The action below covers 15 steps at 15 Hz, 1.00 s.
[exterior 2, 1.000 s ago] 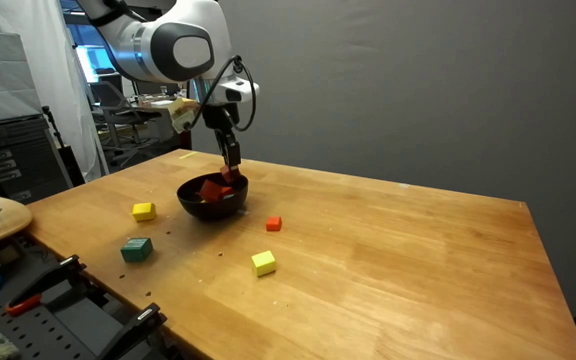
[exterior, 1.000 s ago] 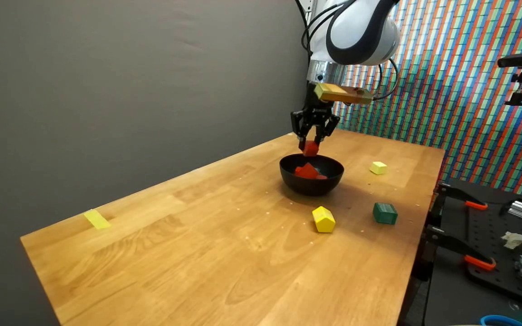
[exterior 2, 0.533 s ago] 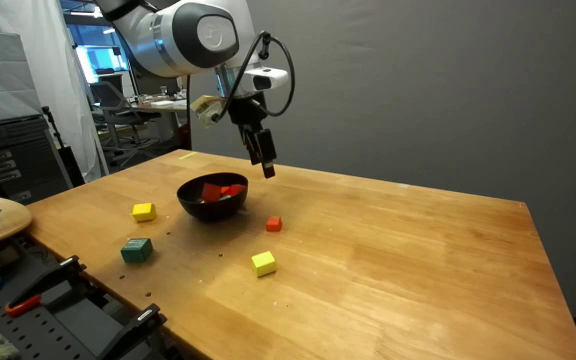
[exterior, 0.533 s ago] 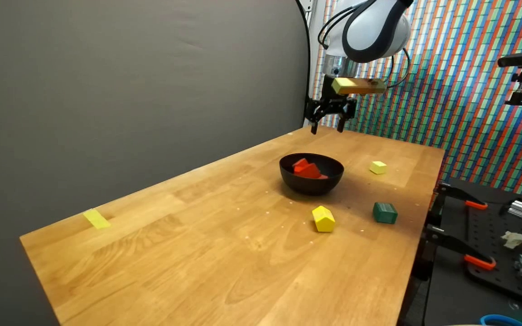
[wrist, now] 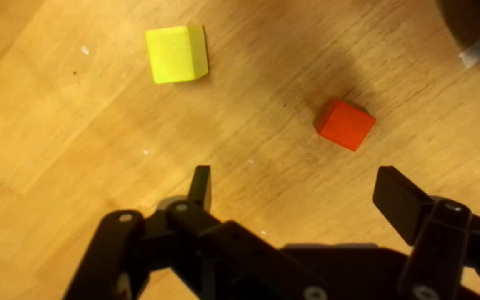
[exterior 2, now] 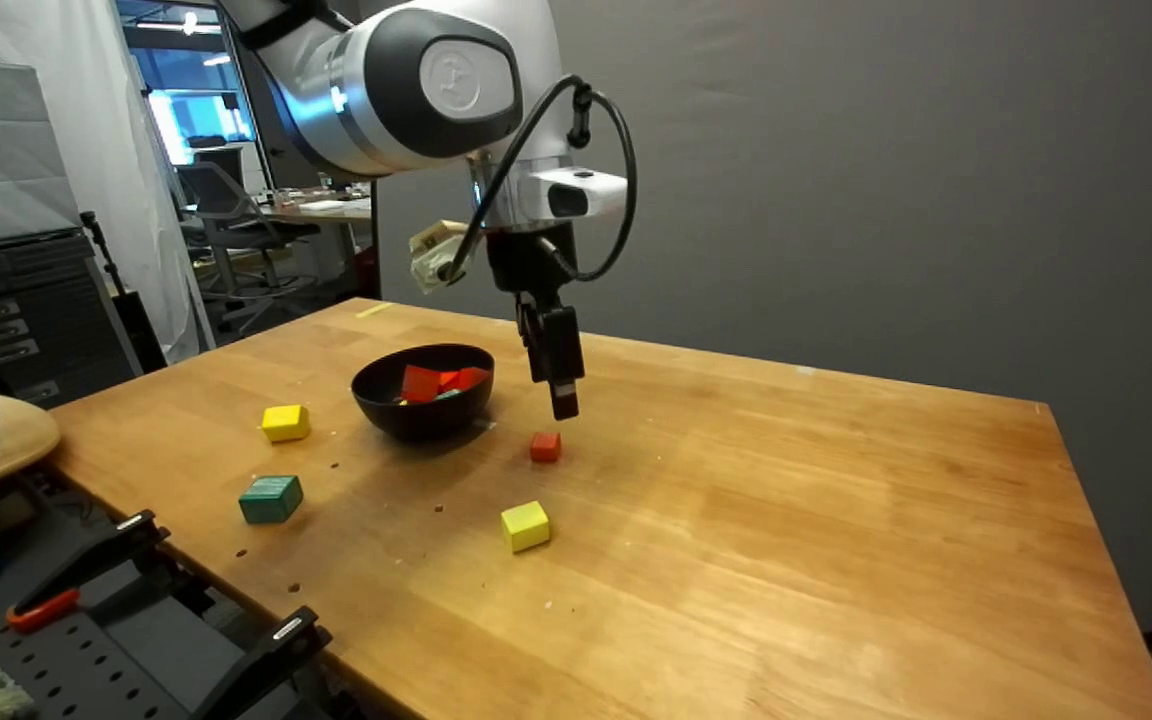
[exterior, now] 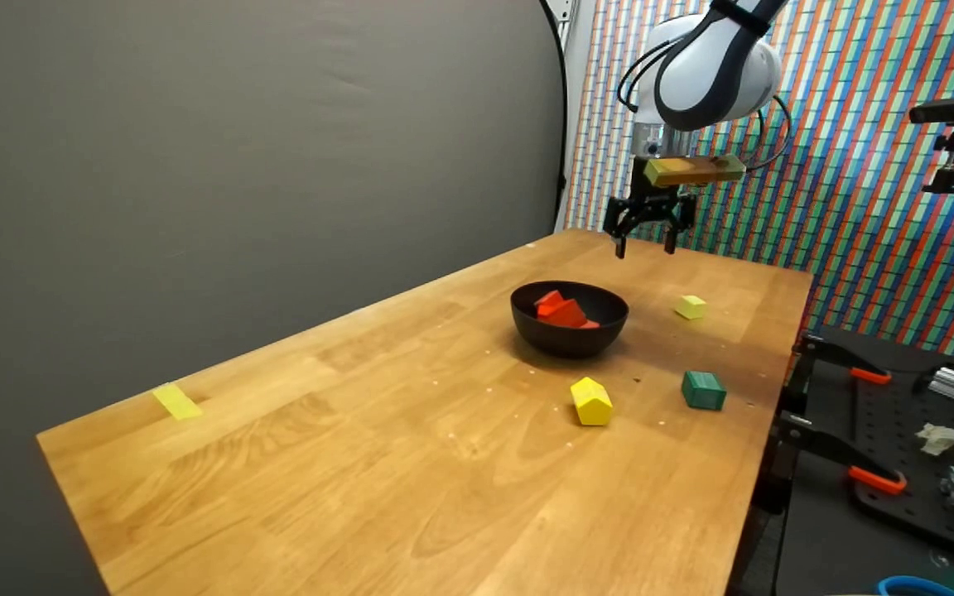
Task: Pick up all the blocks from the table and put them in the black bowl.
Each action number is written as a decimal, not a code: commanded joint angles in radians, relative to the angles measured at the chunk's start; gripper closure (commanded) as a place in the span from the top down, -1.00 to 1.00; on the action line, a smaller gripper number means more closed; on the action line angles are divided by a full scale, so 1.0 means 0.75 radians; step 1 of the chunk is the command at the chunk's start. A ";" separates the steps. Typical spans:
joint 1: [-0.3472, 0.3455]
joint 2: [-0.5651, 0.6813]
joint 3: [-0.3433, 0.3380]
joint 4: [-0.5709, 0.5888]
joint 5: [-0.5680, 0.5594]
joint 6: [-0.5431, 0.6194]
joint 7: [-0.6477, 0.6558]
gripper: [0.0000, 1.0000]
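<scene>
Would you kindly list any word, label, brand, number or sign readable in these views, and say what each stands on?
No word, brand or number can be read in any view.
Arm's round cap: a faint emblem, no legible letters.
Nearer black clamp and farther black clamp: a pale label on each, too small to read.
Green block: light streaks on top; I cannot tell whether they are lettering.
</scene>
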 commanded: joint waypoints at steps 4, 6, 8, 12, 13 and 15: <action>-0.089 0.195 0.146 0.142 0.379 -0.027 -0.105 1.00; -0.090 0.254 0.157 0.187 0.433 -0.006 -0.096 1.00; -0.081 0.322 0.146 0.243 0.448 -0.006 -0.070 1.00; -0.066 0.409 0.136 0.306 0.450 -0.027 -0.051 0.31; -0.068 0.421 0.137 0.315 0.452 -0.036 -0.051 0.16; -0.066 0.418 0.130 0.322 0.450 -0.049 -0.041 -0.14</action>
